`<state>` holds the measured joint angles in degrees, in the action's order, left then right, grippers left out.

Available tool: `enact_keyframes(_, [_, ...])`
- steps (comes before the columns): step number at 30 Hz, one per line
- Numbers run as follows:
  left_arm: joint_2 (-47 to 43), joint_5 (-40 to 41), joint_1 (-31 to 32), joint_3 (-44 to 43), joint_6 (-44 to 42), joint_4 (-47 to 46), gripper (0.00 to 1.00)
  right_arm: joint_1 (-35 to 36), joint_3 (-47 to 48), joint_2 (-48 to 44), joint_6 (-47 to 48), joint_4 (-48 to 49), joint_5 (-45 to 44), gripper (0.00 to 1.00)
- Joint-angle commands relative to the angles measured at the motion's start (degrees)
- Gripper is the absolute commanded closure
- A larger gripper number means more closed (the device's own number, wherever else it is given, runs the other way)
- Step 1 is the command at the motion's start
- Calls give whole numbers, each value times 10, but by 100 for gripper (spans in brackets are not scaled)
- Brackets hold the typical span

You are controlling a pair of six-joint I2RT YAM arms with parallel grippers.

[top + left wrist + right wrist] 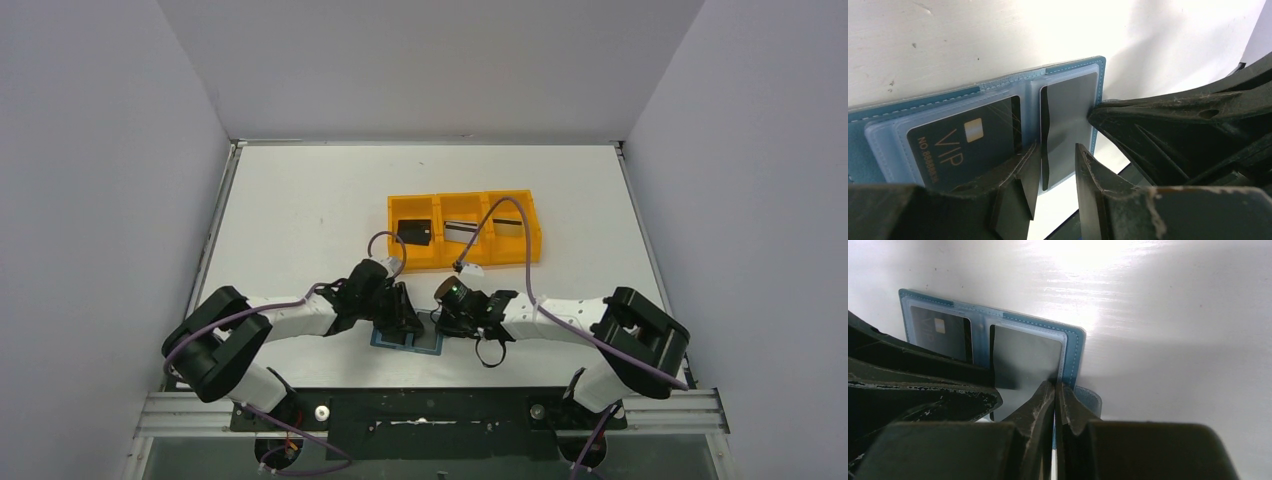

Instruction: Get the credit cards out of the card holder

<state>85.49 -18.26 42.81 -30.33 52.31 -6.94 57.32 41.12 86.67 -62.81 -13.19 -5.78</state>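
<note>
The teal card holder [408, 343] lies open on the table near the front edge, between my two grippers. Its left pocket holds a black VIP credit card [963, 145], and its right pocket a silver-grey card [1070, 105]. My left gripper [1058, 155] stands open, its jaws straddling the raised inner edge of the grey card without closing on it. My right gripper [1054, 386] is shut on the card holder's right edge [1075, 355], next to the snap tab [1090, 400]. The grey card [1028, 357] lies just ahead of its fingers.
An orange three-compartment tray [465, 197] sits behind the grippers at mid-table. It holds a black card [414, 233] on the left, a silver-grey card [461, 232] in the middle and a gold card on the right. The table's front edge is just in front of the card holder.
</note>
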Motion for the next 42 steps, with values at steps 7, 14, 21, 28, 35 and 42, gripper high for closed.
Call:
enact_keyframes(7, [-29, 56, 12, -8, -21, 55, 62, -40, -79, 5, -28, 173, 121, 92])
enact_keyframes(14, [-68, 79, 12, -32, -43, 103, 59, -50, -85, 17, -40, 171, 128, 90])
enact_keyframes(21, [-121, 116, -3, -57, -85, 176, 49, -52, -76, 16, -35, 154, 120, 90])
enact_keyframes(28, [-119, 77, -25, -23, -86, 146, 47, -47, -54, 4, -15, 157, 120, 86])
enact_keyframes(35, [-92, 61, -26, 23, -64, 109, 58, -43, -37, 22, -6, 169, 140, 83])
enact_keyframes(42, [-83, 64, -25, 35, -57, 106, 69, -25, 8, 51, 7, 106, 106, 85])
